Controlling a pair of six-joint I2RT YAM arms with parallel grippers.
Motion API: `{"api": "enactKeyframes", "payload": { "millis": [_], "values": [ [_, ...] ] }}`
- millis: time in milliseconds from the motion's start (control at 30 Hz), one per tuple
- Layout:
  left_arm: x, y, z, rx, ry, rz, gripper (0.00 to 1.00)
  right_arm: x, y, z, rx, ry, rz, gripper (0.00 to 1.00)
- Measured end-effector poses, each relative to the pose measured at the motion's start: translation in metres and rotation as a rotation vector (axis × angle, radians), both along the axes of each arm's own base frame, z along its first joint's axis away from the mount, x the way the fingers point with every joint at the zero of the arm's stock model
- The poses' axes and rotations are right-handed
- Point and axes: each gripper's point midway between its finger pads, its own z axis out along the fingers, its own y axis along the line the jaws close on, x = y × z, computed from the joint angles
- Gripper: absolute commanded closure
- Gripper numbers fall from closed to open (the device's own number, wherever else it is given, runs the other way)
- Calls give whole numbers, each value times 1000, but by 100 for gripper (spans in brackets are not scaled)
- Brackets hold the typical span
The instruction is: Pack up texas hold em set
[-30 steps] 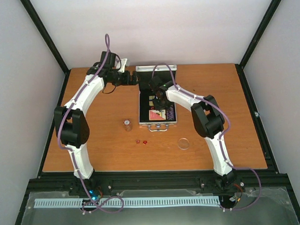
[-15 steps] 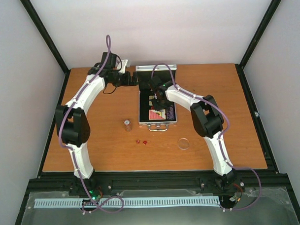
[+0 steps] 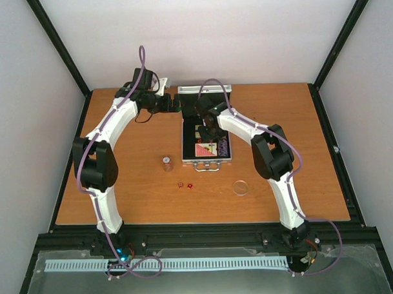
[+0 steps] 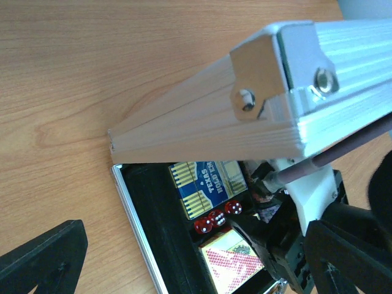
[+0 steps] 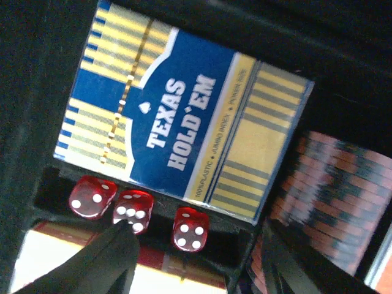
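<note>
The silver case [image 3: 185, 147] lies open mid-table with its lid [image 4: 306, 92] standing up at the back. Inside are a blue card deck [image 5: 177, 135], a red deck [image 4: 236, 260], three red dice [image 4: 215, 219] in a slot, and chips [image 5: 334, 196]. My right gripper [image 5: 196, 260] hovers low inside the case, open, its fingers either side of the rightmost die [image 5: 190, 228] without touching it. My left gripper [image 3: 175, 102] is at the lid's left corner, its fingers [image 4: 37, 260] wide apart and open.
On the table left of the case stands a small chip stack [image 3: 166, 163]. Two red dice [image 3: 185, 185] lie in front of the case. A clear round disc [image 3: 240, 187] lies to the front right.
My right gripper's jaws have spread apart over the dice slot, and its arm has shifted slightly inside the case. The left arm has stayed at the lid.
</note>
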Motion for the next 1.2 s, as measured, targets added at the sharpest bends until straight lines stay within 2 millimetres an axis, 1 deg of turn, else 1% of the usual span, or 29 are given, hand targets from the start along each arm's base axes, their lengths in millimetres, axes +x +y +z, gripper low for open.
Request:
{"api": "enactKeyframes", "payload": {
  "millis": [100, 133, 267, 400, 467, 500, 567, 667, 700, 767, 800, 833, 900, 967, 1033, 1100, 1200],
  "values": [
    [0, 0, 0, 0, 0, 0, 0, 3, 1, 13, 10, -23, 5, 29],
    [0, 0, 0, 0, 0, 0, 0, 3, 1, 17, 15, -30, 1, 27],
    [0, 0, -1, 1, 1, 0, 0, 2, 1, 40, 39, -59, 4, 26],
    [2, 0, -2, 1, 3, 0, 0, -4, 4, 64, 69, -80, 16, 26],
    [3, -1, 0, 0, -1, 0, 0, -10, 7, 73, 74, -86, 29, 26],
    [3, -1, 1, -1, -3, 0, 0, -17, 11, 76, 75, -86, 42, 26],
    [4, -1, 4, -2, -9, 0, 0, -35, 24, 80, 74, -79, 83, 26],
    [5, -1, 8, -5, -18, 0, 0, -84, 54, 75, 68, -38, 182, 25],
    [6, -2, 8, -5, -19, 0, 0, -103, 64, 69, 67, -13, 218, 25],
    [6, -1, 8, -5, -19, 0, 0, -137, 76, 57, 59, 37, 269, 22],
    [6, -2, 8, -5, -19, 0, 0, -155, 79, 48, 50, 70, 292, 17],
    [6, -1, 8, -5, -18, 0, 0, -169, 79, 40, 40, 98, 306, 14],
    [5, -2, 8, -5, -18, 0, 0, -191, 75, 25, 14, 153, 318, 11],
    [6, -2, 8, -5, -19, 0, 0, -203, 71, 15, -2, 188, 316, 11],
    [6, -2, 8, -5, -19, 0, 0, -210, 69, 9, -5, 212, 316, 9],
    [6, -2, 8, -5, -19, 0, 0, -213, 70, 7, 2, 224, 316, 9],
    [6, -2, 8, -6, -18, 0, 0, -215, 75, 7, 26, 229, 324, 12]
  ]
}}
